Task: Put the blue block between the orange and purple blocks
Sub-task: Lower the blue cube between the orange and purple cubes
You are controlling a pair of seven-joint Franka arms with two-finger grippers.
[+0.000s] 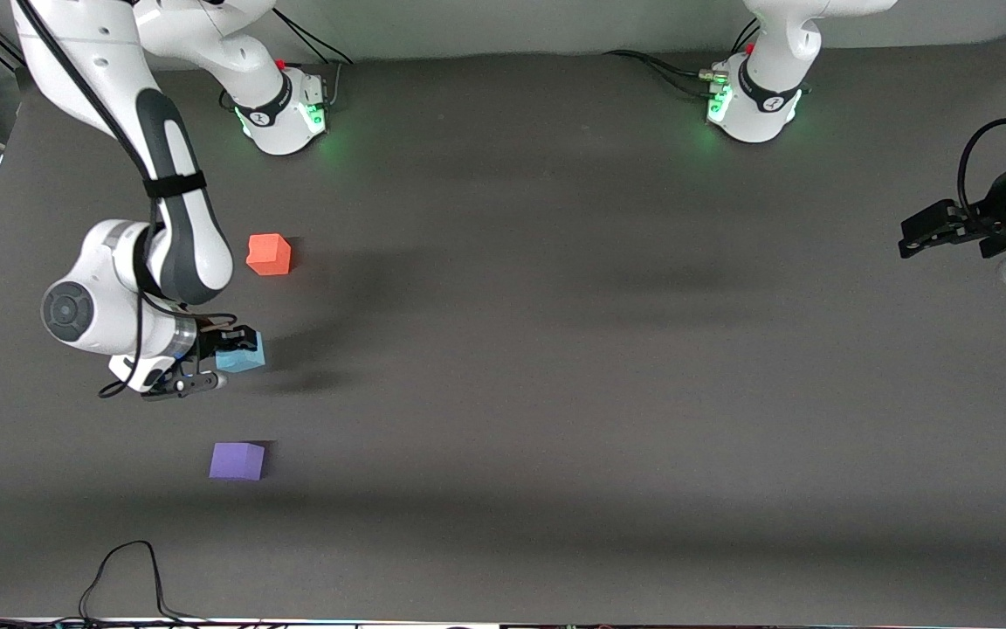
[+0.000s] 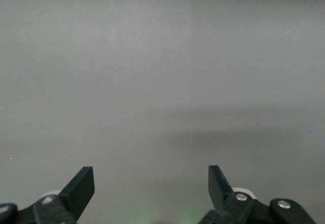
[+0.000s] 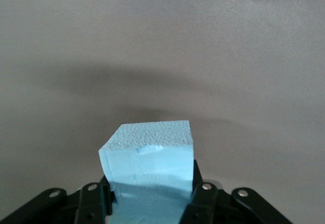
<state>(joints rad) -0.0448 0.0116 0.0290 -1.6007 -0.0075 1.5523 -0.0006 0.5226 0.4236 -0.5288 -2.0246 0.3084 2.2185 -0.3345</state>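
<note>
Right claw (image 1: 222, 362), left-centre of frame, clamped on blue block (image 1: 241, 353) between orange (image 1: 269, 254) and purple (image 1: 237, 460); light, dentable foam, flat-side grip. Left claw (image 1: 912, 240) waiting, wide.

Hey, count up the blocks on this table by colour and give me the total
Orange block: 1, on the table
Purple block: 1, on the table
Blue block: 1, held in the right gripper
Total: 3 blocks
</note>
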